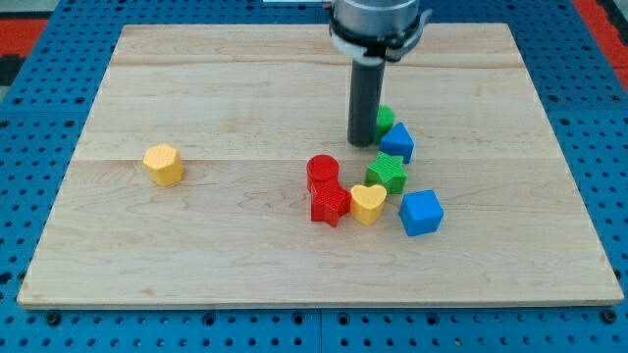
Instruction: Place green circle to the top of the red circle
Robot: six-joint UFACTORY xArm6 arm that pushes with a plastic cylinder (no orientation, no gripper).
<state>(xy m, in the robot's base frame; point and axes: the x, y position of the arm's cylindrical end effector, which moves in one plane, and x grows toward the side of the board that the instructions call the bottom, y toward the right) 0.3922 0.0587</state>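
The green circle [385,120] is mostly hidden behind my rod, right of the board's middle. My tip [363,143] sits just left of it, touching or nearly so. The red circle [322,170] lies below and left of the tip, with a red star-like block [330,204] right under it. The tip is above and right of the red circle, a short gap away.
A blue block [397,142] touches the green circle's lower right. A green star-like block [388,173], a yellow heart [368,203] and a blue cube [421,212] cluster below. A yellow hexagon [163,164] lies alone at the view's left on the wooden board [196,255].
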